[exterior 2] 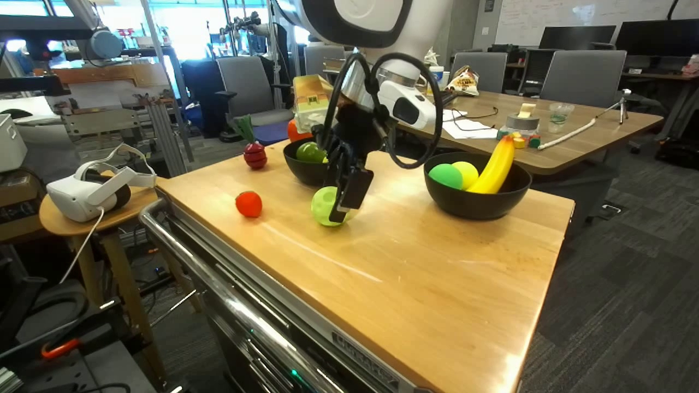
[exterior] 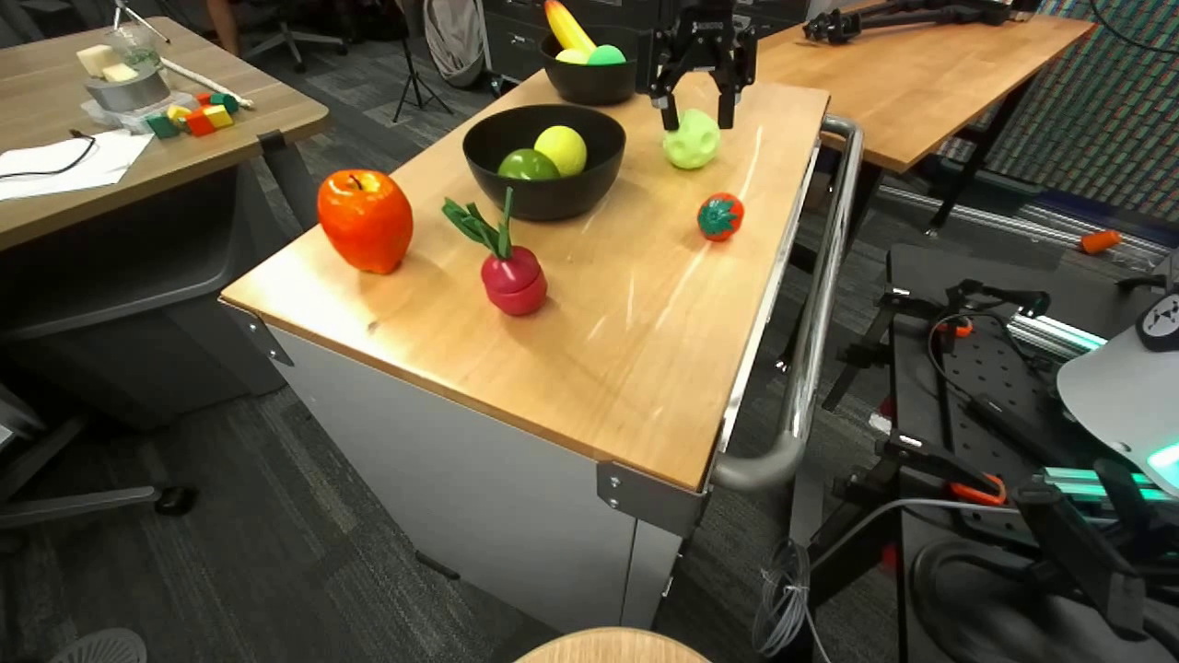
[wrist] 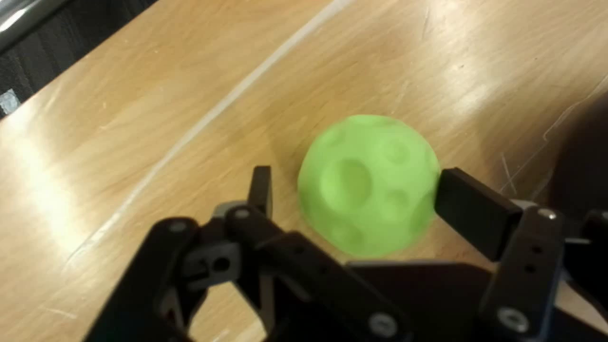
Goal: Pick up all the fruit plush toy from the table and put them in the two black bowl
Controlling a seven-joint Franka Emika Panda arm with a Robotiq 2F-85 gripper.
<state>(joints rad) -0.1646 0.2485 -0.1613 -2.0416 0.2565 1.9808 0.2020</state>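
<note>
A light green dimpled ball (exterior: 692, 143) (exterior 2: 323, 206) (wrist: 368, 190) rests on the wooden table. My gripper (exterior: 698, 115) is open with its fingers on either side of the ball. In the wrist view its right finger is at the ball's edge, and a gap shows at its left finger. A black bowl (exterior: 553, 201) holds a dark green and a yellow-green fruit. Another black bowl (exterior 2: 478, 206) holds a banana (exterior 2: 496, 166), a green ball and a yellow ball. A red strawberry-like toy (exterior: 720, 217), a red onion-like toy (exterior: 514, 282) and an orange-red apple (exterior: 366, 221) lie on the table.
A metal rail (exterior: 824, 276) runs along one table edge. A second desk (exterior: 55, 101) with blocks and tape stands beyond the opposite side. A stool with a white headset (exterior 2: 93, 191) stands near one end of the table.
</note>
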